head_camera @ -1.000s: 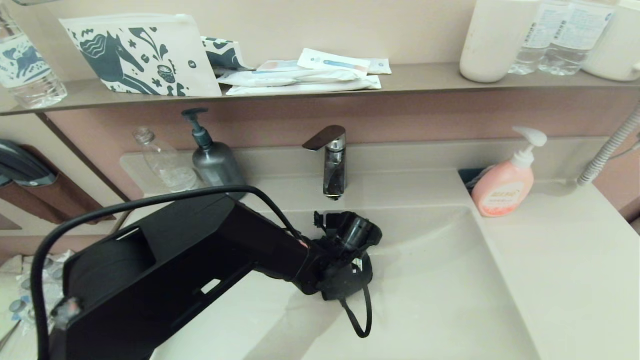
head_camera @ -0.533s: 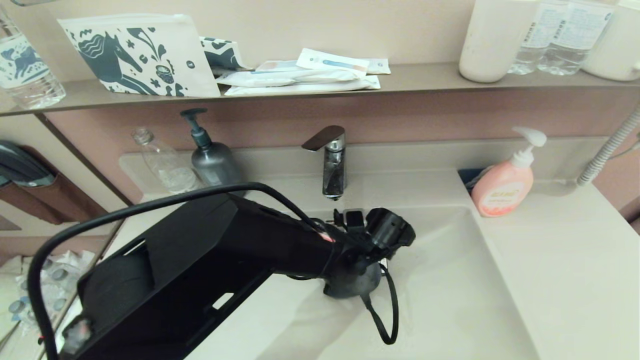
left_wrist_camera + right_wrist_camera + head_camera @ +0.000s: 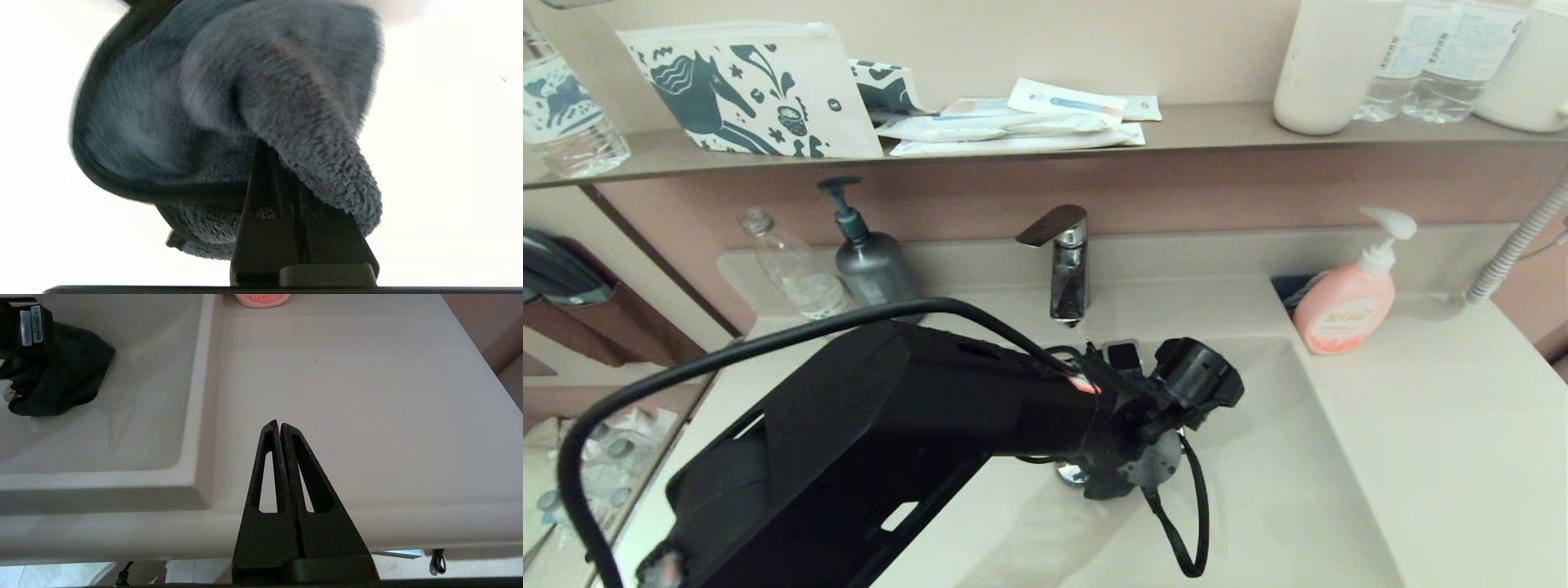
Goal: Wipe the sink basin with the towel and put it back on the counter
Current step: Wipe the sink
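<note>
My left gripper (image 3: 278,163) is shut on the dark grey towel (image 3: 253,102), which bunches round the fingertips and hides them. It is held a little above the floor of the off-white sink basin (image 3: 1258,490), below the faucet. In the head view the wrist covers the towel, and the chrome drain plug (image 3: 1068,472) peeks out beside it. The right wrist view shows the towel (image 3: 61,384) hanging in the basin (image 3: 135,396) under the left gripper. My right gripper (image 3: 280,424) is shut and empty, hovering over the counter (image 3: 347,396) right of the basin near its front edge.
A chrome faucet (image 3: 1066,261) stands behind the basin. A pink soap dispenser (image 3: 1343,306) sits at the counter's (image 3: 1445,425) back right. At the back left stand a grey pump bottle (image 3: 870,261) and a clear bottle (image 3: 788,265). The brown shelf (image 3: 1217,126) above carries pouches and bottles.
My left arm has swept the towel up and to the right over the basin floor. The drain plug has come into view beside the wrist.
</note>
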Motion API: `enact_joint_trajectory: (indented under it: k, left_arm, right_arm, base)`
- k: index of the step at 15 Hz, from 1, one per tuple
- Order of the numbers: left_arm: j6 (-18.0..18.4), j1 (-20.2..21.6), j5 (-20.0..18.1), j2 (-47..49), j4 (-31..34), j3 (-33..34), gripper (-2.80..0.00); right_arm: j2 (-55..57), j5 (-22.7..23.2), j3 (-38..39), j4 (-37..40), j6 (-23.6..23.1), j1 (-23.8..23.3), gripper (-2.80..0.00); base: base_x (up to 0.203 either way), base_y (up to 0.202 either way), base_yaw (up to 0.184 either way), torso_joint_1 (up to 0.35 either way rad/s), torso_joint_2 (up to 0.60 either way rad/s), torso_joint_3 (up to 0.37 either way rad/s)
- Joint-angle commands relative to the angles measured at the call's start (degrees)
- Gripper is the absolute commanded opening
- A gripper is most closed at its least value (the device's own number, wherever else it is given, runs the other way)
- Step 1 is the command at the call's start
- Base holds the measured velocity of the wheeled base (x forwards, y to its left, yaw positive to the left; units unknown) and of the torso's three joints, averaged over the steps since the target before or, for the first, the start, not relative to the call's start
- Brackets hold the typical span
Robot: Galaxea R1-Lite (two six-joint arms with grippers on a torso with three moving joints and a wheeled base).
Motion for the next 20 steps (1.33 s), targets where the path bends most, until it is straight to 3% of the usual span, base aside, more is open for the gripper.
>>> enact_joint_trajectory:
  k: [1,4,6,14,20]
  left_arm:
    - [-0.33,-0.33,0.18,0.56,0.23,-1.49,-2.8]
    - [-1.26,-0.82,1.14,2.58,1.69,-8.54,-2.8]
    - [-2.09,-2.18,4.77,4.82,3.62,-12.45,-2.8]
    - [-1.54,-3.93,5.79,10.59,-0.06,-12.17,-2.8]
    - [3.44,-1.91,5.97,11.18,-2.84,-10.96,-2.8]
  right_arm:
    - [0.07,0.02,-0.01,0.01,-0.02,-0.02,-2.8]
    - [0.07,0.02,0.0,0.01,-0.03,0.01,-2.8]
    - [0.07,0.02,0.02,0.01,-0.01,0.0,-2.8]
    - [0.07,0.02,0.03,0.01,0.04,0.01,-2.8]
    - [0.07,0.02,-0.04,0.01,-0.03,0.02,-2.8]
  base:
    - [0.0,0.0,0.0,0.0,0.0,0.0]
    - [0.0,0.0,0.0,0.0,0.0,0.0]
    - [0.0,0.0,0.0,0.0,0.0,0.0]
    - [0.0,0.0,0.0,0.0,0.0,0.0]
    - [0.0,0.0,0.0,0.0,0.0,0.0]
